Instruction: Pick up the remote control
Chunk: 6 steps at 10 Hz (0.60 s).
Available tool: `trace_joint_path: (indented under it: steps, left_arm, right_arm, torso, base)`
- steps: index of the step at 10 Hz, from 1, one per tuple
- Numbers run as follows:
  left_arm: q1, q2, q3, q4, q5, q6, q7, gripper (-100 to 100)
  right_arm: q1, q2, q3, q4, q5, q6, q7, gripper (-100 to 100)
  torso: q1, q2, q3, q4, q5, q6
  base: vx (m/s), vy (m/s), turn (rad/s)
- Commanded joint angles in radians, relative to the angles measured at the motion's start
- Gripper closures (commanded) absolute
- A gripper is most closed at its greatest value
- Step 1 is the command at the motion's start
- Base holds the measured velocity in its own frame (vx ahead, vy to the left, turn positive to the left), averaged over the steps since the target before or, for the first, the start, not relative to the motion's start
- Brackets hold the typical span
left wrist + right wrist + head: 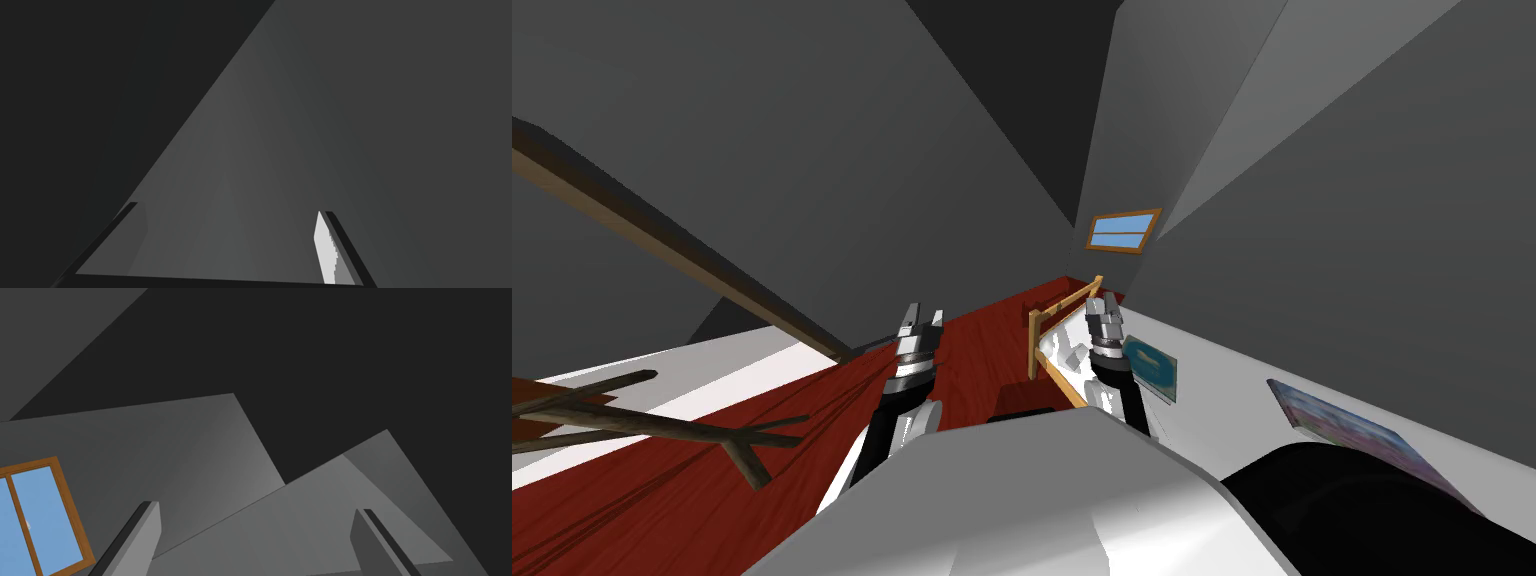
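Observation:
Both arms are raised side by side ahead of my chest. In the head view my left gripper (923, 318) hangs over the red floor (982, 350), its two fingers spread and nothing between them. The left wrist view shows the left gripper (230, 235) open, facing a grey wall. My right gripper (1104, 308) is up beside a wooden-framed piece with white shapes (1060, 345). In the right wrist view the right gripper (257, 538) is open and empty.
A dark branch-like wooden rack (662, 425) lies low on the left under a long dark beam (682, 250). A teal picture (1152, 367) and a colourful picture (1362, 435) lie on the white surface at right. A black area (1362, 510) lies at the lower right.

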Motion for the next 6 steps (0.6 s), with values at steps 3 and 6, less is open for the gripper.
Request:
trace_joint_path:
  steps: [3, 6]
  left_arm:
    - [0.0, 0.0, 0.0, 0.0, 0.0, 0.0, 0.0, 0]
    - [0.0, 0.0, 0.0, 0.0, 0.0, 0.0, 0.0, 0]
  right_arm:
    - [-0.008, -0.08, -0.031, 0.039, 0.038, -0.021, 0.013, -100]
    - [-0.017, -0.143, -0.082, 0.106, 0.106, -0.053, 0.038, -100]
  torso:
    - [-0.003, 0.001, 0.001, 0.0, -0.001, 0.0]
    - [-0.007, 0.003, 0.002, 0.001, -0.001, 0.0]
  base:
    - [-0.02, -0.041, 0.025]
    - [-0.046, -0.089, 0.06]
